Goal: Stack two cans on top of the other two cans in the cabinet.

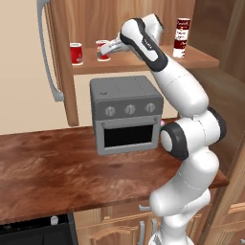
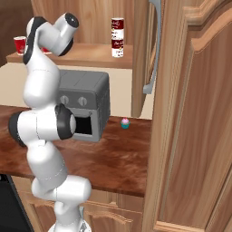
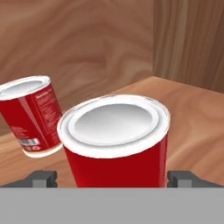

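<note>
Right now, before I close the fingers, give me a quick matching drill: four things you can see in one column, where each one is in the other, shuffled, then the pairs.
Things
1. stacked pair of cans
2. plain red can
3. toaster oven
4. pink cupcake

Places
A. on the counter, under the cabinet shelf
B. between the fingertips of the gripper
C. at the shelf's right end
D. on the counter, right of the oven

Pairs: 1-C, 2-B, 3-A, 4-D
</note>
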